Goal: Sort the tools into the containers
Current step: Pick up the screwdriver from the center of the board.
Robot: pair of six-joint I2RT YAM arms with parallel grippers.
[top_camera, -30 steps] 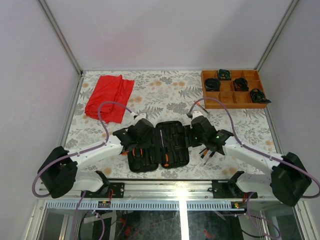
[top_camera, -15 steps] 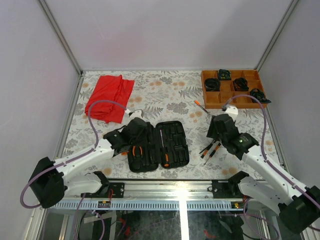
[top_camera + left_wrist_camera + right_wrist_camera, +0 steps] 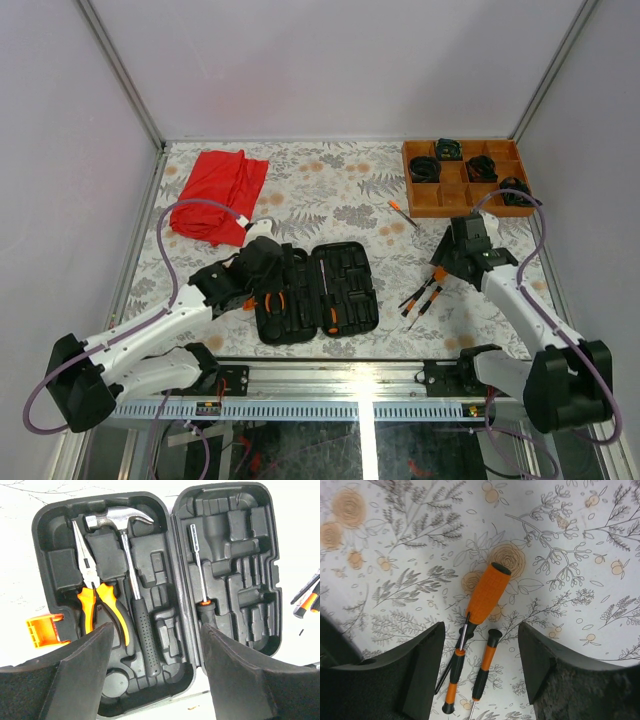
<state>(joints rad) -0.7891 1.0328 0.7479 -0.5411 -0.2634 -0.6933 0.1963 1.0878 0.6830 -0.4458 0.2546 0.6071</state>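
Case lies open at the near middle of the worktop, the left gripper over it with jaws spread and empty; hammer, pliers and one screwdriver sit in its slots. In the last second the right gripper has swung right from the case, jaws spread, over the loose screwdrivers, probably the next pick.

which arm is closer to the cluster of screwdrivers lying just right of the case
Right. The right arm has its jaws directly above the cluster of screwdrivers. The left arm has its jaws over the open tool case, farther to the left.
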